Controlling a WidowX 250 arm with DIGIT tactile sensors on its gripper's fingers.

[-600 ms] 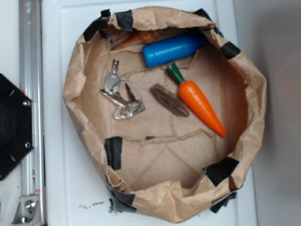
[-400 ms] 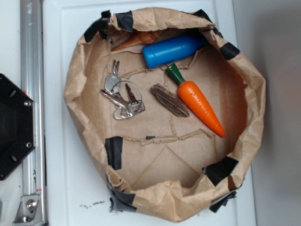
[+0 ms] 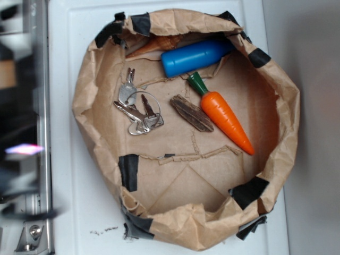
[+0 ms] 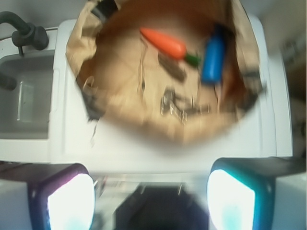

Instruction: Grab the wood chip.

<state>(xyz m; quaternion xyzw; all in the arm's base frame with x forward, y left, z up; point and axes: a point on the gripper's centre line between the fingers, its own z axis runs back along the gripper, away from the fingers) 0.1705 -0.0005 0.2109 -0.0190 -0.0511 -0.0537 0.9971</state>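
Wrist view, wood chip (image 4: 173, 67) far beyond seemingly spread end effector (image 4: 151, 196)

The exterior view looks straight down on the white worktop (image 3: 74, 202) from above, close enough that the paper bag (image 3: 186, 234) fills most of the picture. The wrist view rides behind the end effector (image 4: 151, 201), whose two pale fingers (image 4: 72, 201) frame the bottom edge, and looks forward and down at the bag (image 4: 144, 124) ahead of it, blurred. Both views share the bag's inside: carrot (image 3: 226, 119) (image 4: 163, 42), blue bottle (image 3: 194, 56) (image 4: 213, 57), keys (image 3: 138, 114) (image 4: 175, 105).
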